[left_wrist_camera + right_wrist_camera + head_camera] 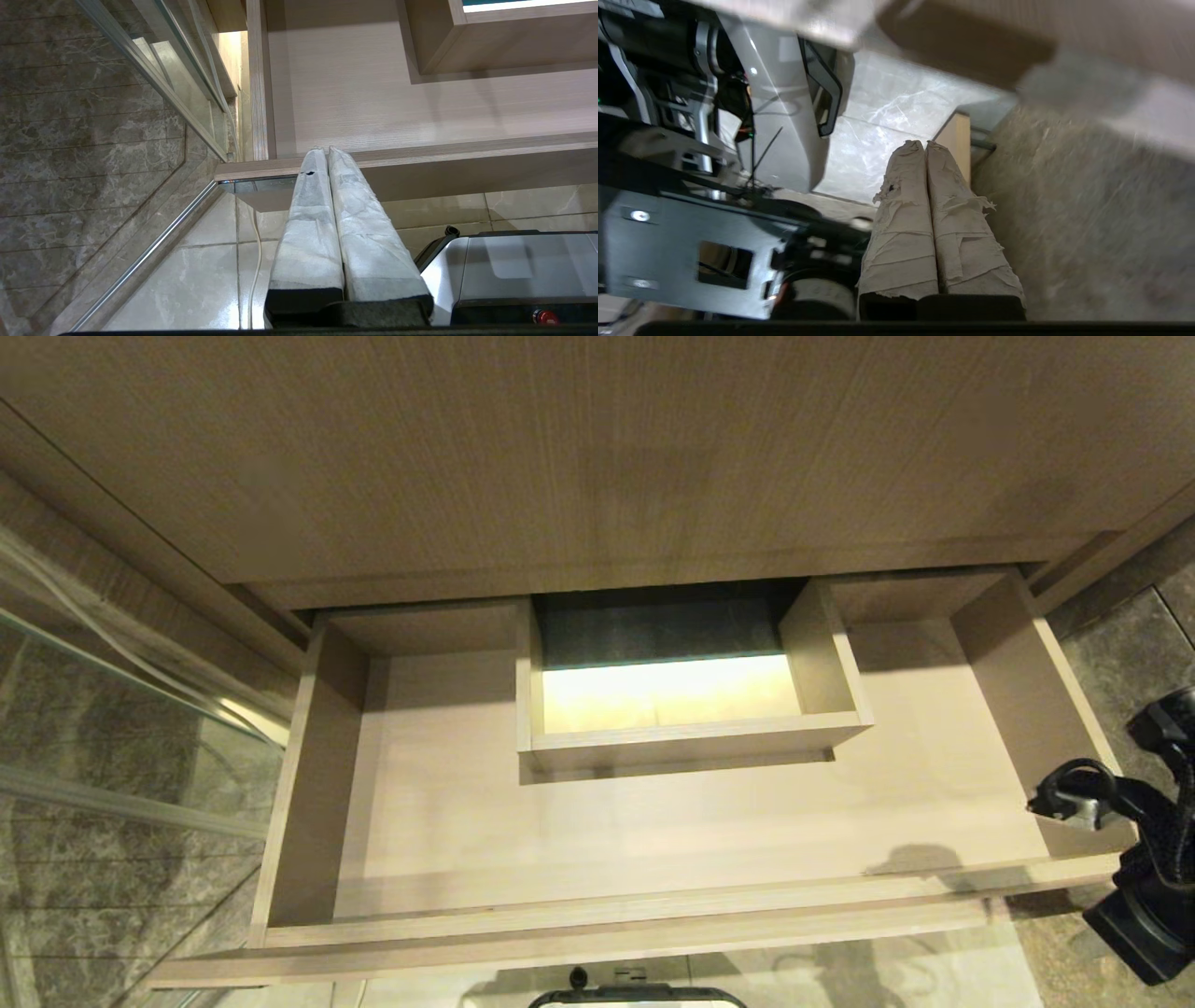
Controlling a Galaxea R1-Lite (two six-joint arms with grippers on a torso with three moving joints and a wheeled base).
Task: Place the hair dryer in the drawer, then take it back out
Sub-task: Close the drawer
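Observation:
The drawer (597,907) stands pulled out below the cabinet front, wide, shallow and pale wood. Nothing lies on its floor, and a boxed cut-out (695,735) sits mid-rear. The hair dryer is out of view. My right arm (1153,859) hangs beside the drawer's right front corner, outside it. Its gripper (924,143) is shut on nothing and points down at the pale floor tiles. My left gripper (325,150) is shut and empty, parked just below the drawer's front left edge (420,161).
A taller wood panel (597,448) rises behind the drawer. A glass screen with a metal rail (121,709) stands at the left. Dark marble (1120,644) lies to the right. My own base (784,116) sits below the drawer front, and a white cord (256,261) runs over the tiles.

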